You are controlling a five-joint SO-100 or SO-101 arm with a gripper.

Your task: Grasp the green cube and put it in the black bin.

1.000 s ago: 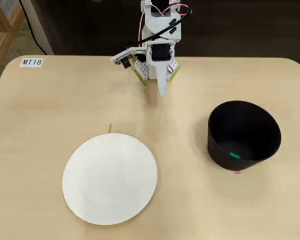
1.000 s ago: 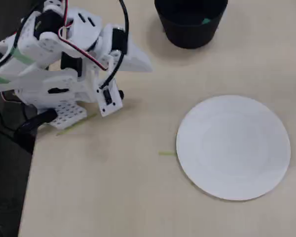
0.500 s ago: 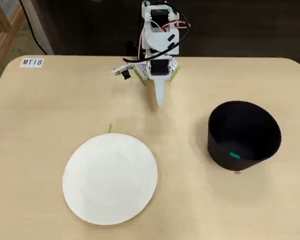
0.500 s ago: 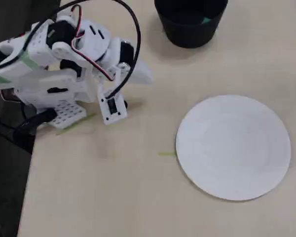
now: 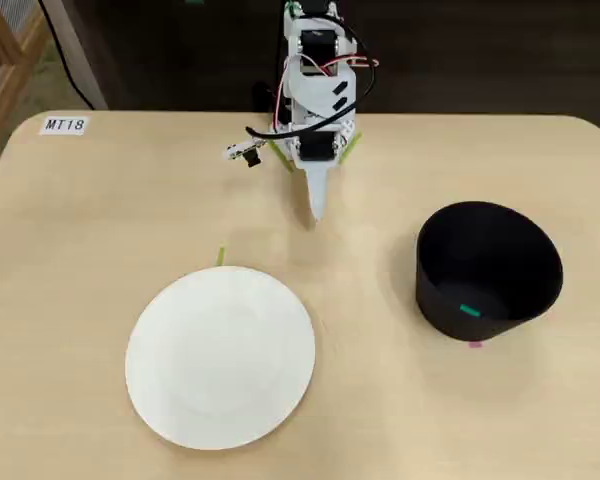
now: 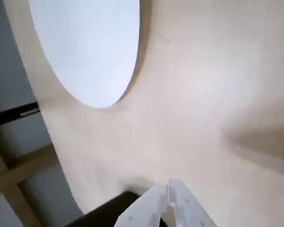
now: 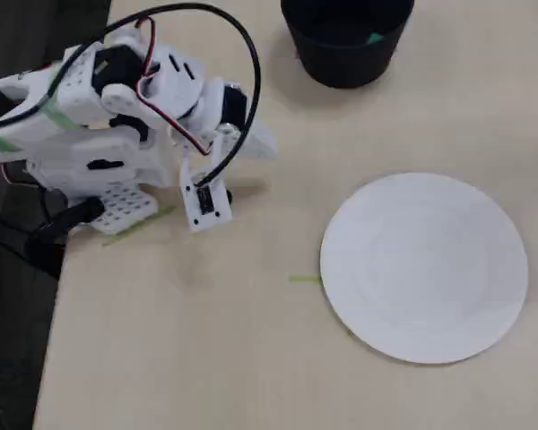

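Pale wooden desk, cube already binned.
In a fixed view, left to right: white plate, the empty hand with fingers pressed together, pointing down at the desk, then the black bin holding the green cube.

cube in bin, plate left
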